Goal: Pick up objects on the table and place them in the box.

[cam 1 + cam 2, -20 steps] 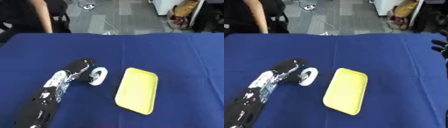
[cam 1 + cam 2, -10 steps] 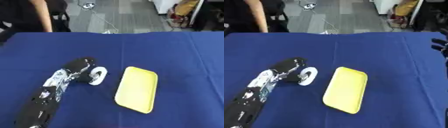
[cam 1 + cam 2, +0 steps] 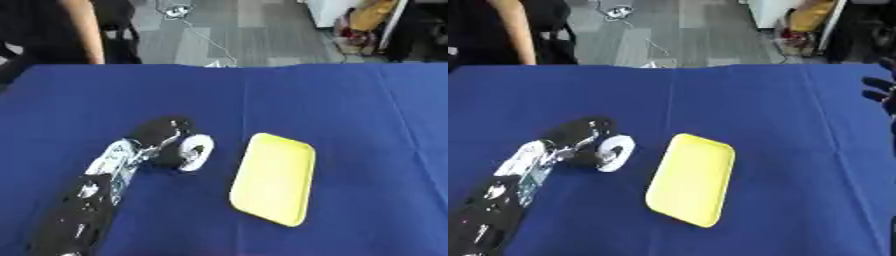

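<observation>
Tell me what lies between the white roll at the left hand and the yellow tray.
Only bare blue tablecloth, seen in both eye views.

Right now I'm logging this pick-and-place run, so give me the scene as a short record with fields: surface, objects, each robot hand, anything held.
surface: table with blue cloth
container: yellow tray, lying flat, nothing in it
left robot hand, open, fingertips at a white roll, just left of the tray
right robot hand, only dark fingertips at the right edge, holds nothing visible
roll to tray: apart, not touching
</observation>
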